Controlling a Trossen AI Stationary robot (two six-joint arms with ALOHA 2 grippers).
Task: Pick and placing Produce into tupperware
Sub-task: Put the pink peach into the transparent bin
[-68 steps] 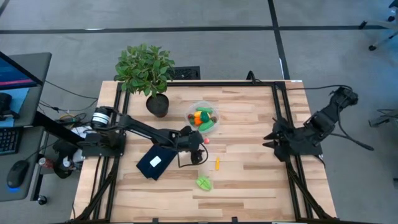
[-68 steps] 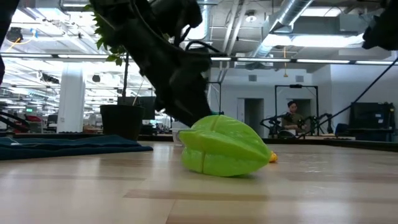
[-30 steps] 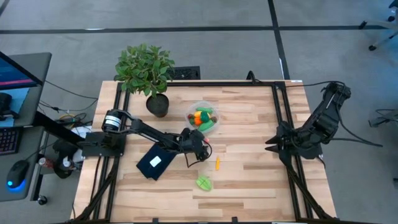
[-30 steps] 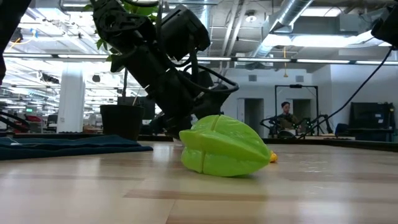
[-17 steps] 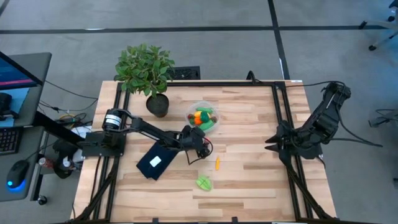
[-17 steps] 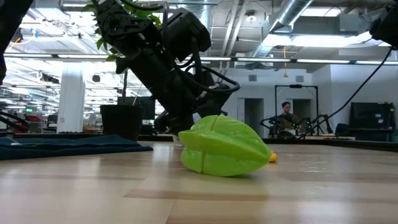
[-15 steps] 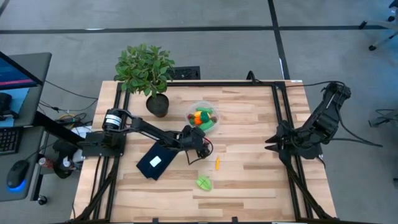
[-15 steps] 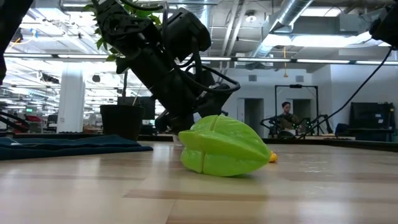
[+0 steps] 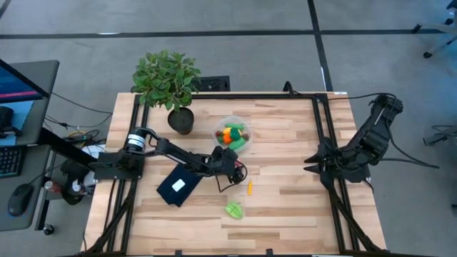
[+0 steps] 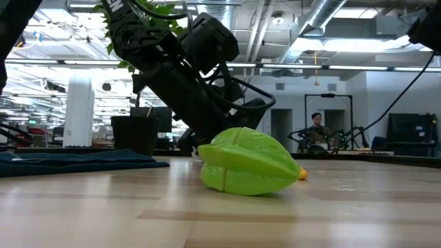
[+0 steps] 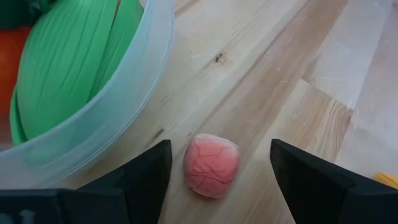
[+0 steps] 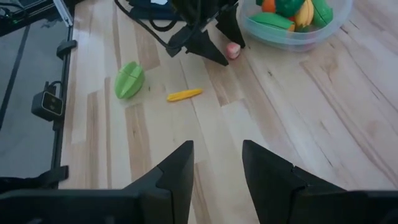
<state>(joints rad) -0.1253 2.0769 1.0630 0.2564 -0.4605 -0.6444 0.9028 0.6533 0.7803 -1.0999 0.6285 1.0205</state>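
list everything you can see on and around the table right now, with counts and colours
tupperware: 1, clear, table's far middle, holding green, orange and yellow produce
pink piece: 1, on the wood just outside the tupperware
yellow piece: 1, mid-table
green star fruit: 1, near edge
dark flat rectangle: 1, white label, left of centre
potted plant: 1, green, dark pot, far left corner
person: 1, seated, in the room behind
left hand: open, fingers either side of the pink piece
right hand: open, empty, at the table's right edge

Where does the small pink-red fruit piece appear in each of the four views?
High view: partly visible, between the left gripper's fingers.
Low view: not visible.
Left wrist view: pink-red piece on the wood between the open fingers.
Right wrist view: beside the tupperware.
Shared landmark: tupperware.
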